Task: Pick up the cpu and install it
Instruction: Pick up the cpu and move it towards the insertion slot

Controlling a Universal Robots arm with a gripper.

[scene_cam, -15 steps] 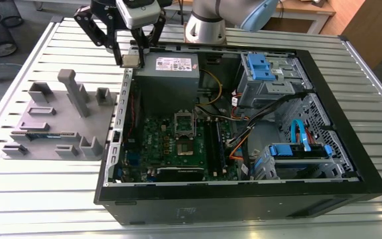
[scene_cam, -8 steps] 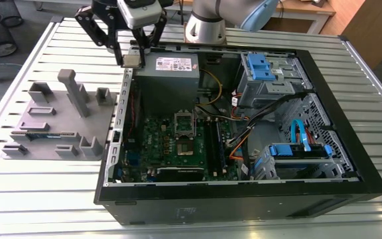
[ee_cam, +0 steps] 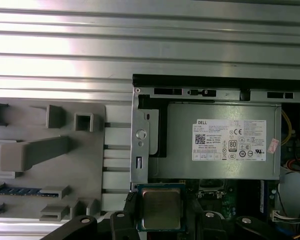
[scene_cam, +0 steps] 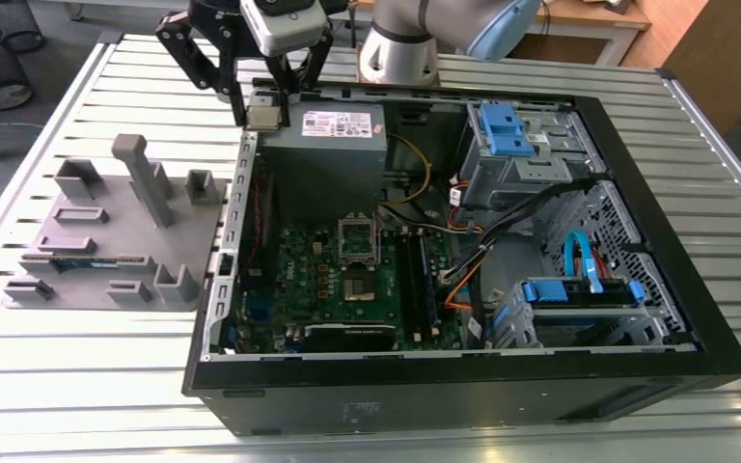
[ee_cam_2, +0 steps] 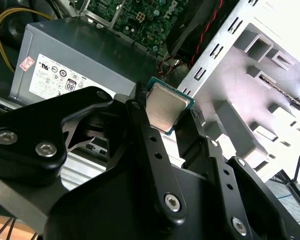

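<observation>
Here the hand (scene_cam: 267,108) is gripping the cpu (ee_cam_2: 165,106), its two black fingers (ee_cam_2: 140,127) pressing against opposite edges of the chip. In both wrist views the silvery metal top is facing the cameras, with a thin greenish rim showing around it.

In the exterior view the hand is hanging over the far corner of the open computer case (scene_cam: 474,391), toward the exterior view's left. It is sitting right at the case wall, beside the grey power supply (scene_cam: 325,145) with the white label. The cpu is being held in the air, touching nothing but the fingers.

The motherboard (scene_cam: 344,280) is lying flat inside the case, nearer the camera than the power supply. Its socket (scene_cam: 358,236) is showing as a dark rectangular frame, well apart from the held chip.

Outside the case, on the exterior view's left, a grey moulded fixture (scene_cam: 113,241) is resting on the slatted metal desk (scene_cam: 88,386). A long narrow memory stick (scene_cam: 81,260) is lying in one of its slots. Blue drive brackets (scene_cam: 512,130) are sitting at the far side of the case, toward the exterior view's right.
</observation>
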